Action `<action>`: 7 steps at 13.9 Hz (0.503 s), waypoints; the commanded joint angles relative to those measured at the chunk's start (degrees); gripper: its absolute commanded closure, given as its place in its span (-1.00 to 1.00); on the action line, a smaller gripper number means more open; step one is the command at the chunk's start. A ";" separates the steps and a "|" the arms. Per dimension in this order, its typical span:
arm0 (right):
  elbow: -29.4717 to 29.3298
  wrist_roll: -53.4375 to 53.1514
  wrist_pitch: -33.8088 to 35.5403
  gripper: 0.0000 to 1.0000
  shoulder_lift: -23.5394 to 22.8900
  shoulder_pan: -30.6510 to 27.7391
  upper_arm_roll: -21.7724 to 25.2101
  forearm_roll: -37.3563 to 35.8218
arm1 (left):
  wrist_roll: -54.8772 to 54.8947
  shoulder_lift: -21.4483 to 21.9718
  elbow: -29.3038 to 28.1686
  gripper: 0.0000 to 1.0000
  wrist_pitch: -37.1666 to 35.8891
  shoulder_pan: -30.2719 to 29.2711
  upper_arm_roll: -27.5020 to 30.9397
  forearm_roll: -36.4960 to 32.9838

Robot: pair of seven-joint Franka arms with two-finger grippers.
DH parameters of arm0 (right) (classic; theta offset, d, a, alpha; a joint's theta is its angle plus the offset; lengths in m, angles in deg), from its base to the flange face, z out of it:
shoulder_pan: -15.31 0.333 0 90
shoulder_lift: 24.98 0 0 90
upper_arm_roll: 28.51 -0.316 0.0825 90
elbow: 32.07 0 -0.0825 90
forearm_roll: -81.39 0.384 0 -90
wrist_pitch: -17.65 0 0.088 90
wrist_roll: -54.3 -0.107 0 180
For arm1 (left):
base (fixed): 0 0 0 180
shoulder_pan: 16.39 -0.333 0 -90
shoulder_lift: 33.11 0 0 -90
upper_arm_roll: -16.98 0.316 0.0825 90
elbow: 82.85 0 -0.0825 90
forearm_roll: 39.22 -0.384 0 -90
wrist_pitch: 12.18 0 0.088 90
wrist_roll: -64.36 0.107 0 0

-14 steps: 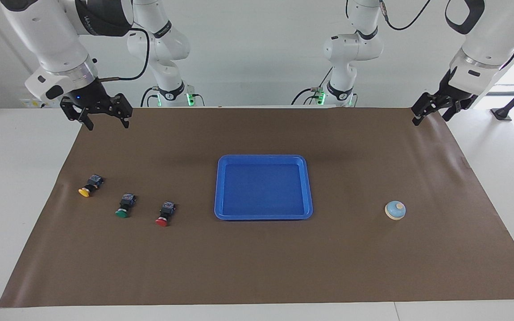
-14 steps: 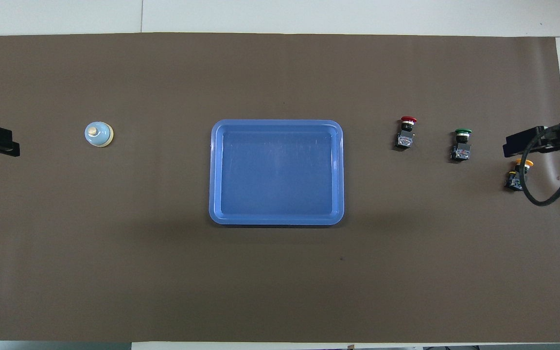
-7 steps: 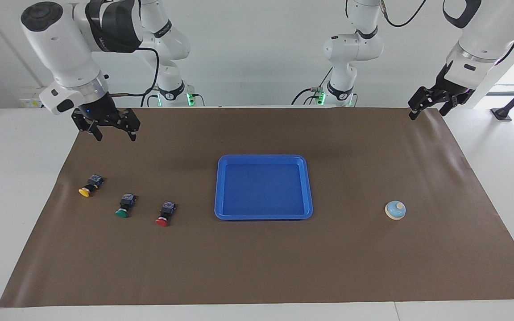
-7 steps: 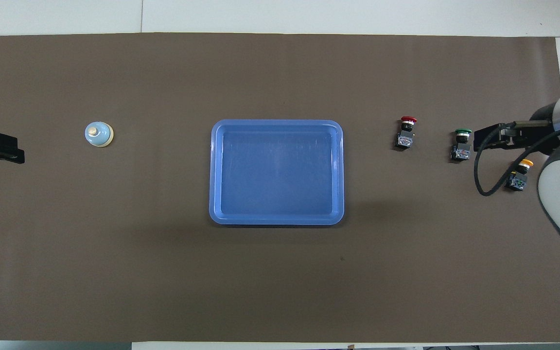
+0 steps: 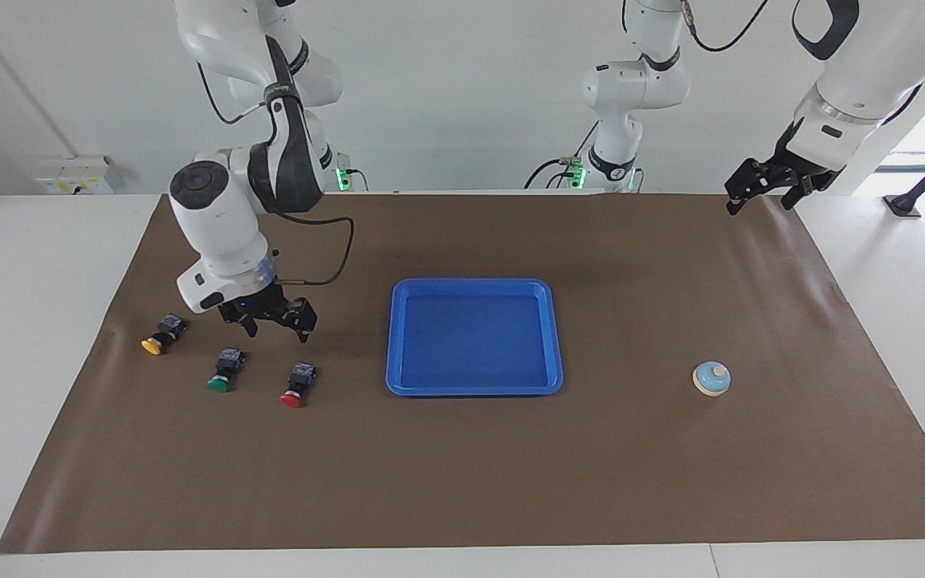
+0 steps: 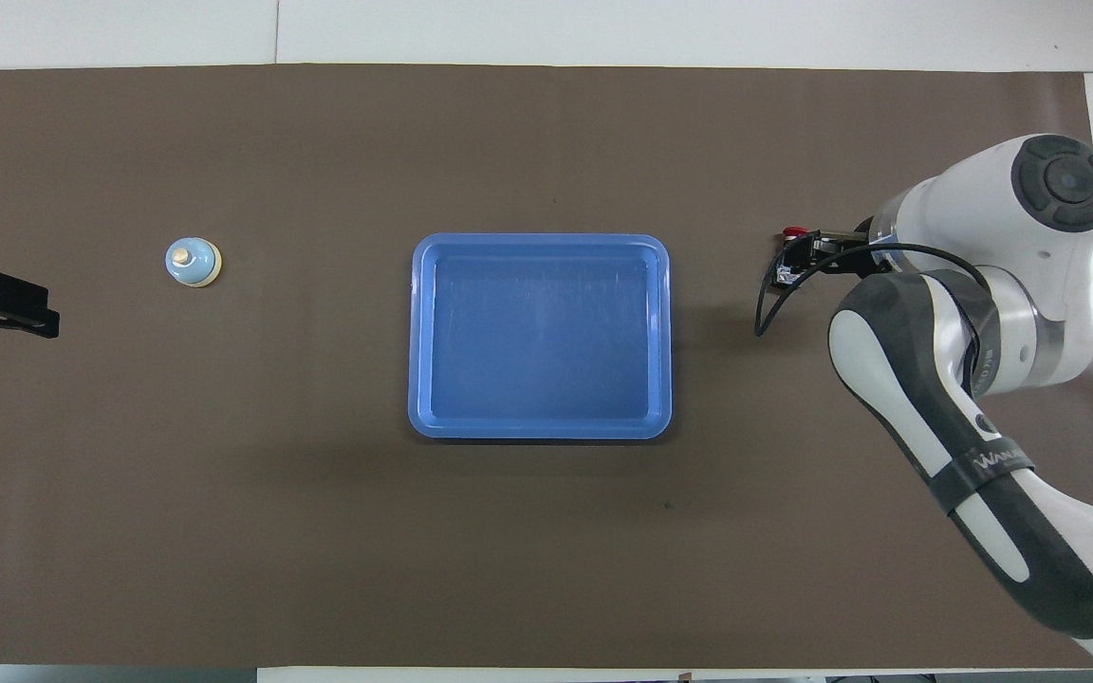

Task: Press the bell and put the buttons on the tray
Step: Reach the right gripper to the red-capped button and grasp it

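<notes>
The blue tray (image 5: 474, 391) (image 6: 540, 240) lies mid-mat. Toward the right arm's end sit three buttons in a row: yellow (image 5: 159, 335), green (image 5: 224, 372) and red (image 5: 295, 385). My right gripper (image 5: 278, 331) hangs open and low over the mat, close to the green and red buttons and touching neither. In the overhead view the right gripper (image 6: 805, 254) and its arm cover the green and yellow buttons, and only the red button's cap (image 6: 794, 230) peeks out. The light-blue bell (image 5: 711, 379) (image 6: 193, 262) stands toward the left arm's end. My left gripper (image 5: 758, 201) (image 6: 25, 313) waits open, raised over the mat's edge.
A brown mat (image 5: 462, 482) covers most of the white table. The right arm's black cable (image 6: 769, 308) loops down beside the gripper, between the red button and the tray.
My right arm has swung in from the mat's edge and come down to hang by the green and red buttons. The left gripper has barely shifted. Buttons, tray and bell lie as before.
</notes>
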 commanded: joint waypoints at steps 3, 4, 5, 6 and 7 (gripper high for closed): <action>0.42 -1.84 -8.66 -1.00 -6.32 -0.13 -0.07 -1.30 | 1.57 0.55 -0.31 -1.00 -0.92 0.57 0.29 -0.05; 0.42 -1.93 -10.25 -1.00 -7.46 -0.13 -0.07 -1.74 | 1.39 0.81 -0.57 -1.00 -1.01 1.00 0.38 -0.14; 0.42 -2.10 -11.22 -1.00 -8.34 -0.13 -0.07 -1.92 | 1.04 0.90 -0.66 -1.00 -0.83 1.01 0.46 -0.22; 0.42 -2.80 -11.84 -1.00 -8.70 -0.13 -0.07 -2.10 | 1.04 0.90 -0.57 -1.00 -0.66 0.66 0.47 -0.23; 0.42 -3.24 -12.28 -1.00 -9.05 -0.04 -0.07 -2.44 | 1.47 0.90 -0.57 -1.00 -0.74 0.31 0.55 -0.23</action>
